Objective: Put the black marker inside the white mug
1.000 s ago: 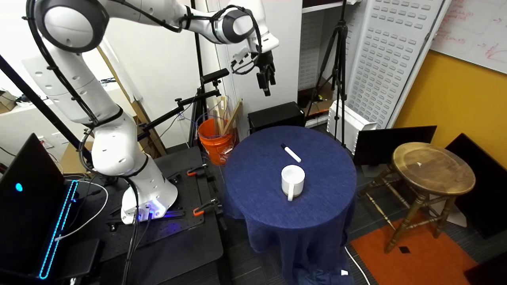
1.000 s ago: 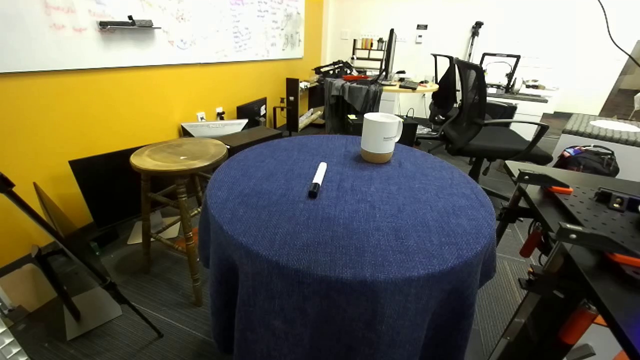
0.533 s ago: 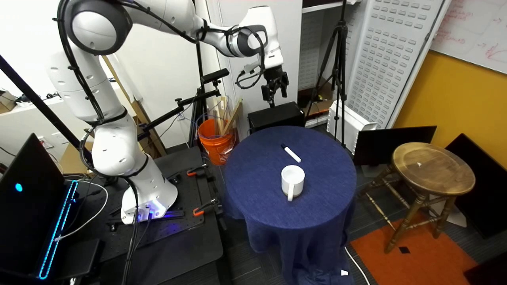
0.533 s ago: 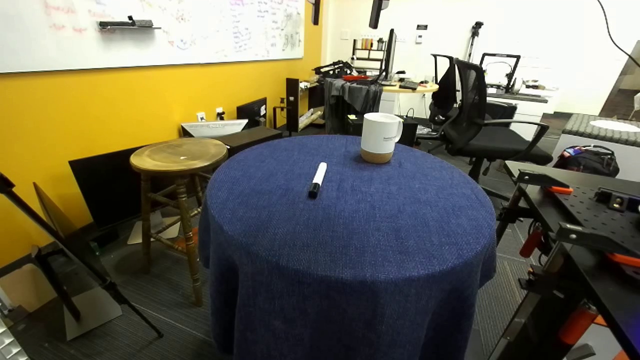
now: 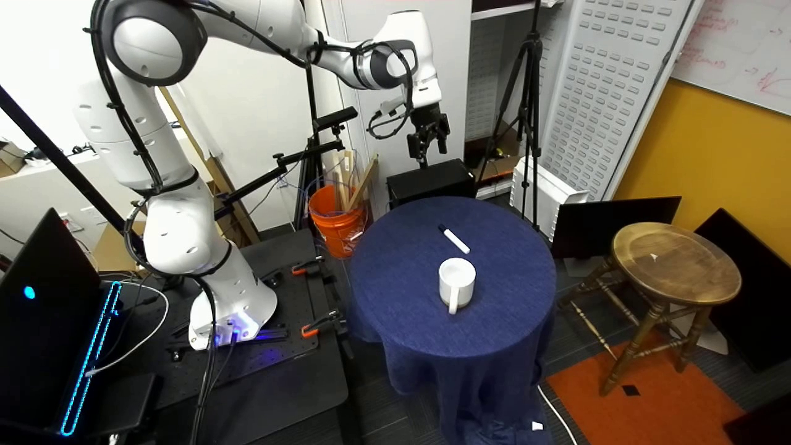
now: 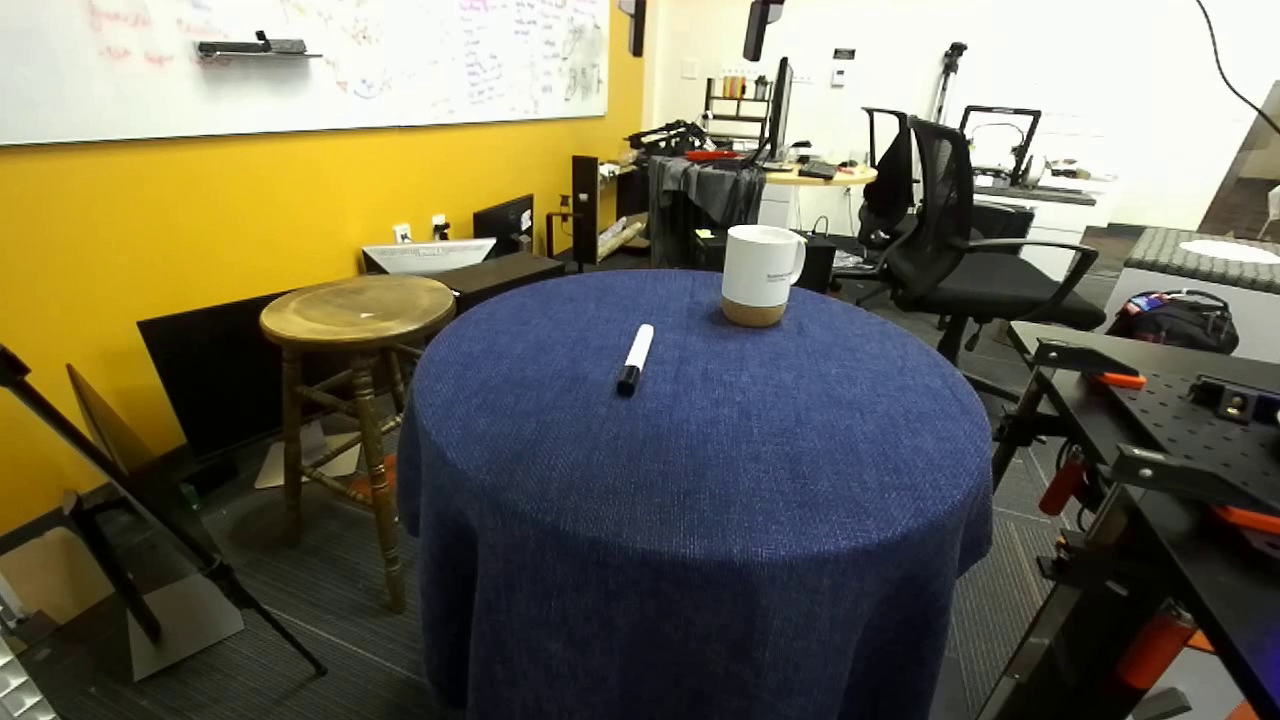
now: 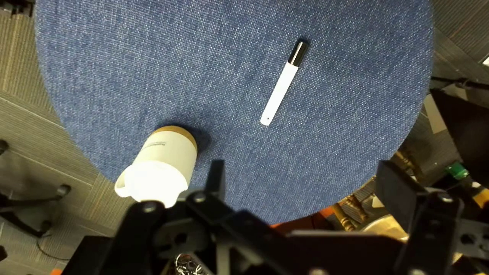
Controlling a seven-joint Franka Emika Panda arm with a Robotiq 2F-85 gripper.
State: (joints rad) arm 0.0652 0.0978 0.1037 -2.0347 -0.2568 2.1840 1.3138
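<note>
The black marker [image 5: 457, 241] has a white body and black cap. It lies flat on the round blue-draped table [image 5: 395, 284]; it also shows in an exterior view [image 6: 637, 358] and the wrist view [image 7: 280, 89]. The white mug [image 5: 454, 281] stands upright on the same table, apart from the marker, with a cork base; it also shows in an exterior view [image 6: 757, 268] and the wrist view [image 7: 168, 152]. My gripper [image 5: 432, 153] is open and empty, high above the table's far edge; its spread fingers frame bare cloth in the wrist view [image 7: 301, 168]. Only its fingertips show in an exterior view [image 6: 695, 55].
A wooden stool [image 5: 676, 262] stands beside the table. A black box [image 5: 431, 182], an orange bucket [image 5: 338, 225] with wood sticks, and a black tripod [image 5: 529, 111] are around the table. The robot's black bench [image 5: 296, 383] is beside it.
Over the last second the arm has swung forward and down toward the table, and its fingertips have come into an exterior view. It has barely moved in the last half second. Marker and mug have not moved.
</note>
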